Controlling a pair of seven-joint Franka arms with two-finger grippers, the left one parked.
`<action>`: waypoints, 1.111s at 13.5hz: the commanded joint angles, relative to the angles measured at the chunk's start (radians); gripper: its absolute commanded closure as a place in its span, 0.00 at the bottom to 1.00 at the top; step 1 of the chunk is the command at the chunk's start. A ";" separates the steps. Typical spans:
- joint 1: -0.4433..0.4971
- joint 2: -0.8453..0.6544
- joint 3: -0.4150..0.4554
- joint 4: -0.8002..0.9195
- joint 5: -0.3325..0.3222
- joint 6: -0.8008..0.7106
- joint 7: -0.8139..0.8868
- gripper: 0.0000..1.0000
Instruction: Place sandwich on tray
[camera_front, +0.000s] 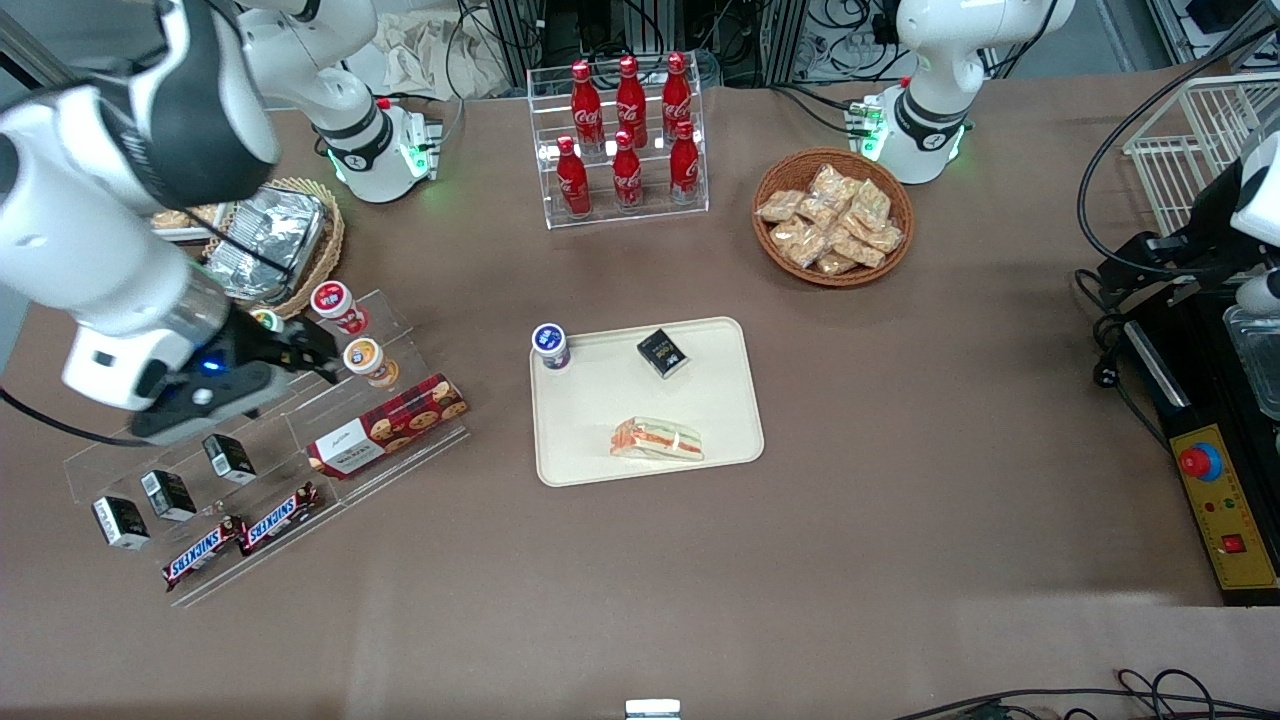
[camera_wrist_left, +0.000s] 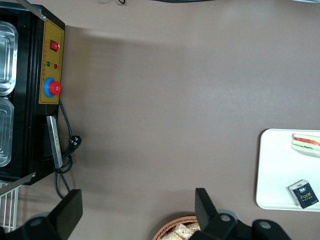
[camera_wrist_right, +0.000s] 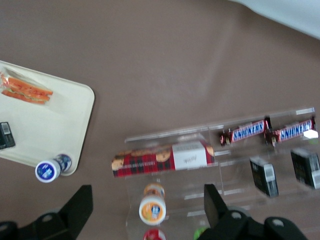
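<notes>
The sandwich (camera_front: 657, 440) lies flat on the tray (camera_front: 600, 440), in the part nearest the front camera, touching nothing else. So placement looks done, as a judgement from how things lie.

The end effector (camera_front: 300, 352) hangs above the clear acrylic display rack (camera_front: 400, 335), toward the working arm's end of the worktop and well apart from the tray. In the right wrist view its two black fingers (camera_wrist_right: 82, 202) are spread wide with nothing between them, so it is released and empty.

Handling, judged: the sandwich is probably light and soft. It is a triangular wedge of white bread with orange-red and green filling in clear film. The film likely makes it a bit slippery, and the bread would crush under a hard squeeze. The best hold looks like across the two flat bread faces near mid-wedge with gentle closure. The thin tip and the loose film edges are poor spots.

The tray is cream-beige, matte and rigid-looking, with rounded corners and a low rim. Also on it are a small white-and-blue cup (camera_front: 550, 346) at one corner and a small black box (camera_front: 662, 352), both farther from the front camera than the sandwich.

The worktop (camera_front: 900, 450) is covered in brown, dull, cloth-like material. The rack holds a red plaid cookie box (camera_front: 388, 426), glossy Snickers bars (camera_front: 240, 535) and small dark packets.
</notes>
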 joint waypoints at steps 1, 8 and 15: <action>-0.107 -0.088 0.043 -0.022 -0.028 -0.074 0.089 0.01; -0.572 -0.165 0.470 -0.016 -0.090 -0.161 0.094 0.01; -0.601 -0.151 0.487 -0.014 -0.076 -0.150 0.096 0.01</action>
